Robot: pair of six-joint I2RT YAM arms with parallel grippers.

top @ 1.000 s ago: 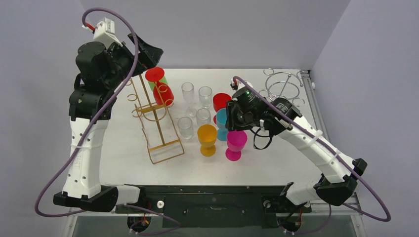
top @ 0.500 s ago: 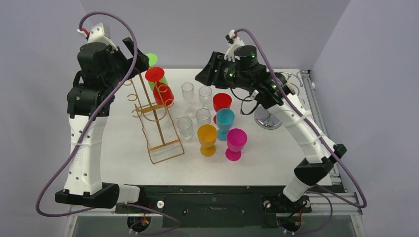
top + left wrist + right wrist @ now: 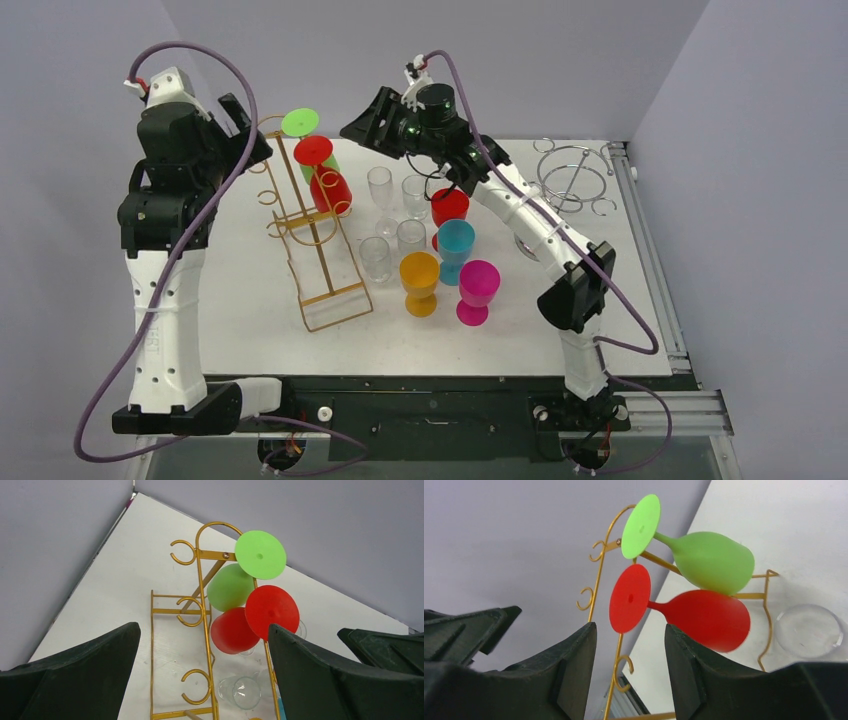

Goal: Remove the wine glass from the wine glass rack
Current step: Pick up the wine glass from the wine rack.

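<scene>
Red wine glass (image 3: 706, 620) hangs on the gold wire rack (image 3: 170, 611) beside the green wine glass (image 3: 714, 562); likely light, stiff, slick plastic, best pinched at the stem. Right gripper (image 3: 630, 630) and left gripper (image 3: 204, 627) gape empty.

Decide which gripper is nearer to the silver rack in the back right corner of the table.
Right. The right gripper hangs over the table's back edge, left of the silver rack. The left gripper is farther left, beyond the gold rack.
</scene>
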